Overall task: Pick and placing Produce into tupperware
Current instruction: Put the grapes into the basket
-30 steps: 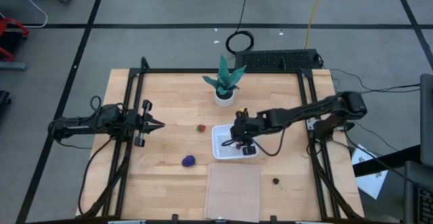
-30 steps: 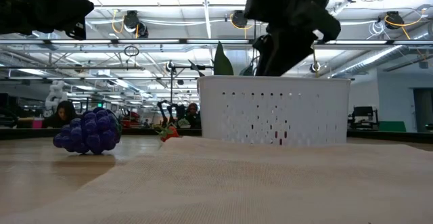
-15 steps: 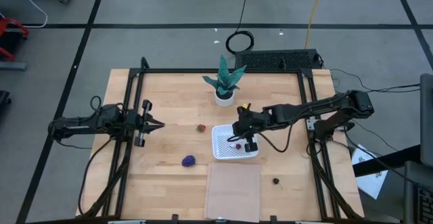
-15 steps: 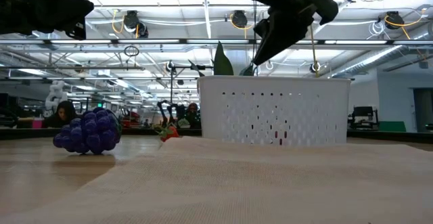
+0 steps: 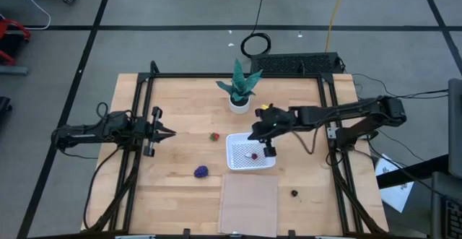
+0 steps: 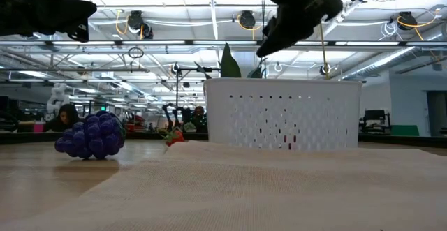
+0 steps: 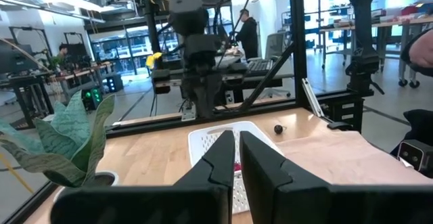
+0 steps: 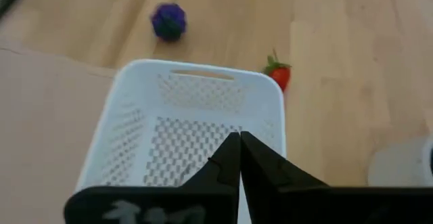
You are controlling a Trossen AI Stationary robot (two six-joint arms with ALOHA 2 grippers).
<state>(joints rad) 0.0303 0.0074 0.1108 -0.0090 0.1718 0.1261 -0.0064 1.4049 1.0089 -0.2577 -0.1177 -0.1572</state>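
The white tupperware sits mid-table, with the small dark red fruit lying on its dotted bottom. My right gripper hovers shut above the container's far rim, well over its wall in the low view. On the bare wood, the purple grape cluster lies to the container's left. The strawberry-like piece lies by its far left corner. The blackish fruit lies to the near right. My left gripper waits shut at the table's left.
A green plant in a white pot stands just beyond the tupperware, close to my right arm. A flat tan sheet lies on the near side of the container. Open wood lies between the grape cluster and my left gripper.
My right gripper has risen out of the tupperware, from down behind its wall to well above its rim. The dark red fruit stays on the container's bottom.
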